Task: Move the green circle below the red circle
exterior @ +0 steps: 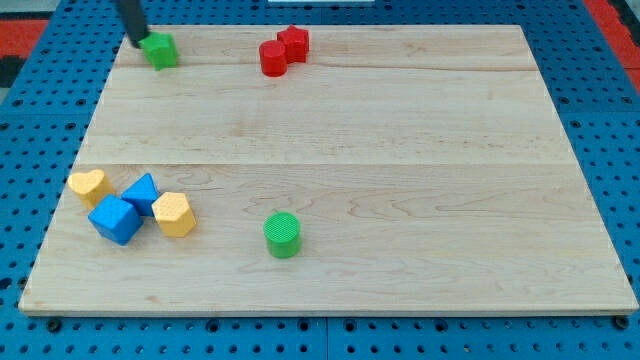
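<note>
You have no jaws here, only my tip [139, 42], a dark rod end touching the upper-left edge of a faceted green block [160, 49] near the view's top left. On the pale, grained wooden table [400, 160], from the left: a yellow heart [88, 185], a blue cube [115, 219], a blue triangle [143, 191], a yellow hexagon [174, 213]. The ribbed green circle [283, 234] sits low, centre-left, well below the red circle [272, 57], which touches a red star-like block [294, 42].
</note>
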`<action>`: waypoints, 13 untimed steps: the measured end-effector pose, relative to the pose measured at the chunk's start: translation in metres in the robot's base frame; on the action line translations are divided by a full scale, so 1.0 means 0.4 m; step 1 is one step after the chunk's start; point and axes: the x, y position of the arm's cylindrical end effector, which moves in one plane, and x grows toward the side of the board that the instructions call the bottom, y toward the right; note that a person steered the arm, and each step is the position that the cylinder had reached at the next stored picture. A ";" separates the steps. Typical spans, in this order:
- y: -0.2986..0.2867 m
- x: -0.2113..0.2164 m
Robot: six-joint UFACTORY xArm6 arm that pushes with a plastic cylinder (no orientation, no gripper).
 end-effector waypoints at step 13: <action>0.298 0.787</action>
